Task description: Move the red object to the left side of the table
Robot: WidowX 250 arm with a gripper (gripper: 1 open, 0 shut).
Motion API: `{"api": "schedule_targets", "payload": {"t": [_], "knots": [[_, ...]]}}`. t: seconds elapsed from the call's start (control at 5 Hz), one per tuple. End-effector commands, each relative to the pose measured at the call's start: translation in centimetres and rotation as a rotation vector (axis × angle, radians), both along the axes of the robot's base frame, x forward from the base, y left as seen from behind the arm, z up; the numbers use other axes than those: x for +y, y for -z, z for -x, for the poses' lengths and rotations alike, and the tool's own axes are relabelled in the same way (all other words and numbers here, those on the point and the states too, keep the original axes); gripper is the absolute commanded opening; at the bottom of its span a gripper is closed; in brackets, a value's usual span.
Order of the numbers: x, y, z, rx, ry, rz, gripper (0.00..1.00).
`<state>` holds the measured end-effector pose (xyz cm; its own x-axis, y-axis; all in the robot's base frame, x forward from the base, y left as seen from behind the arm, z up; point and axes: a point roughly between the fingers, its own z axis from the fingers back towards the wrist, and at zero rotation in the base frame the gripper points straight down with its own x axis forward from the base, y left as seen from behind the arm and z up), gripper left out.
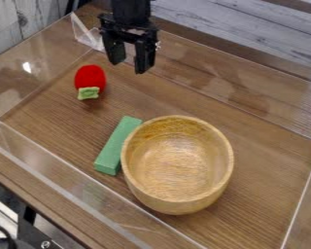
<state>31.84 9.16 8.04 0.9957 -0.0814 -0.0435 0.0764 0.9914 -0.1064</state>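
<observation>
We see our hand spread wide, holding nothing, above the desk; the red strawberry toy lies just to its left.

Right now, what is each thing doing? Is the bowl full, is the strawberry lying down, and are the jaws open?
gripper: jaws open, holding nothing, pointing down, above the table behind and right of the red object.
red object: lying on the table, green end toward the camera, untouched.
wooden bowl: upright, empty.
green block: lying flat, against the bowl's left side.
</observation>
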Motion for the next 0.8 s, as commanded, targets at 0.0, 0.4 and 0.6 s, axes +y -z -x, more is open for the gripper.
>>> {"api": "schedule_targets", "payload": {"t": [0.0,0.4,0.6], "knots": [[-0.6,-1.5,0.1,-0.054,0.035,-0.028,1.00],[-4.4,-1.7,1.1,-0.063,0.081,-0.034,1.00],[-6.4,-1.7,1.1,-0.071,0.093,-0.047,1.00]]}}
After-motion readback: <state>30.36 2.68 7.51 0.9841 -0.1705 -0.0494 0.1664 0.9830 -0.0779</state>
